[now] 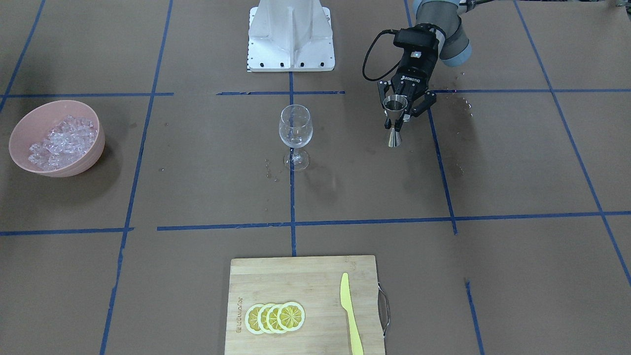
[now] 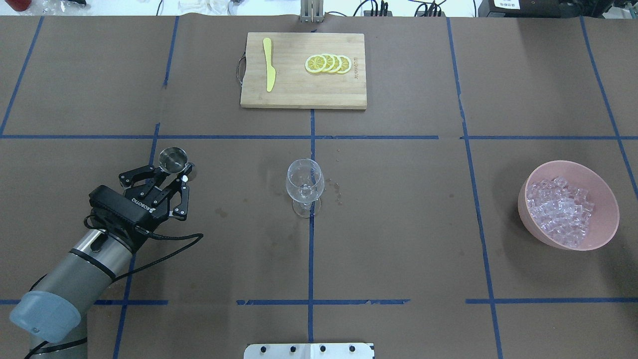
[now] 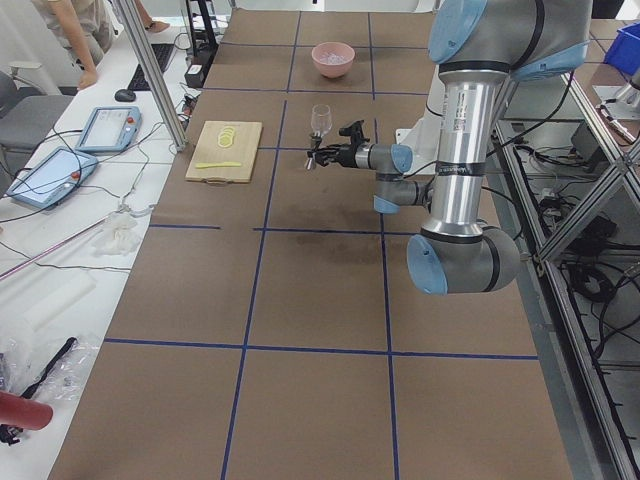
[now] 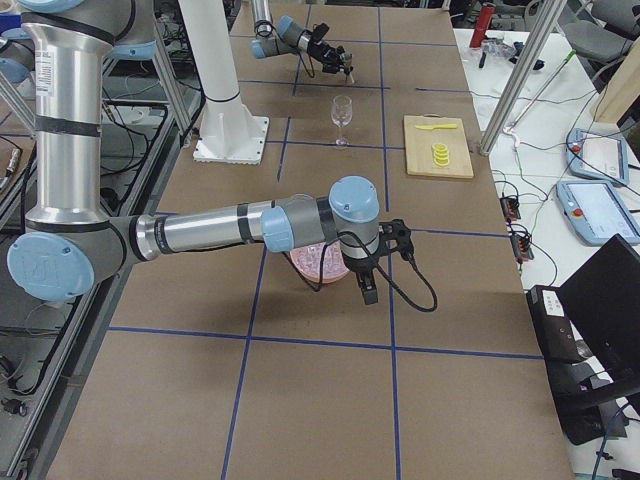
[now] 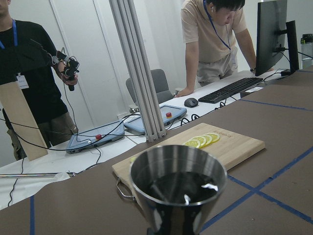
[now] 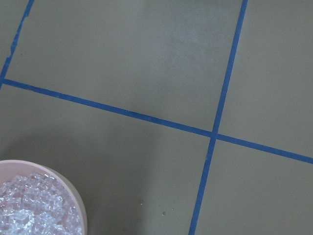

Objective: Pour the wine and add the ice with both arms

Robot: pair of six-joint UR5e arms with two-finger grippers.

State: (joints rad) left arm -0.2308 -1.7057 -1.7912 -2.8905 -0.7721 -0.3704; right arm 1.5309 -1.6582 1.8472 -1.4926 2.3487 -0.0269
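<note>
My left gripper [image 1: 398,112] is shut on a steel jigger [image 1: 394,123] left of the wine glass in the overhead view; it also shows there [image 2: 169,173]. The jigger's foot is clear of the table. The left wrist view shows dark liquid in the jigger [image 5: 177,188]. The clear wine glass [image 1: 295,128] stands upright mid-table and looks empty. The ice [image 2: 560,209] fills a pink bowl [image 2: 548,167] on my right. My right gripper [image 4: 365,285] hangs by the bowl, seen only from the side, and is open. Its wrist view shows ice [image 6: 29,210].
A bamboo cutting board [image 2: 299,85] at the far edge carries lemon slices [image 2: 329,64] and a yellow knife [image 2: 269,70]. Droplets spot the paper around the glass. The white pedestal base [image 1: 291,34] stands at the robot's side. Operators stand beyond the far edge.
</note>
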